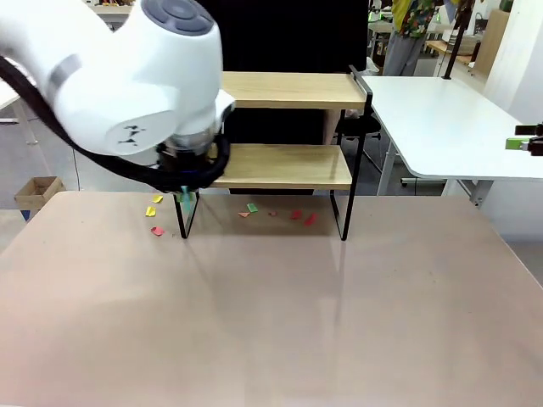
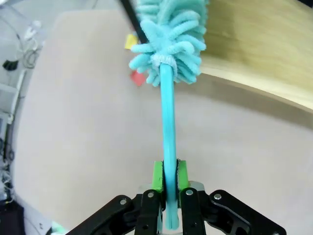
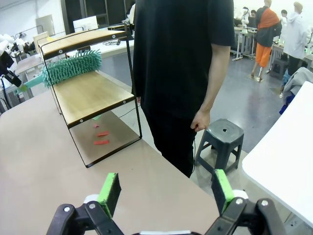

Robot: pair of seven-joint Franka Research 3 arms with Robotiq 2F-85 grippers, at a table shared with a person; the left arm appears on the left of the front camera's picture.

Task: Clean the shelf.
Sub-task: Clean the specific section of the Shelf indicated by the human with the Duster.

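Shelf (image 1: 284, 165), two-tier, light wood, black-framed

Grey stool (image 3: 222, 134); white side table (image 1: 441, 119)

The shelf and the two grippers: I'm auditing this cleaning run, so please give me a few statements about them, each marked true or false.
1. The left gripper is shut on the handle of the turquoise fluffy duster. True.
2. The duster's head lies on the top board of the two-tier shelf of light wooden boards in a black metal frame. False: it is in the lower tier, between the two boards.
3. The right gripper holds a cloth. False: it is open and holds nothing.
4. Small coloured scraps lie on the beige table under the shelf. True.
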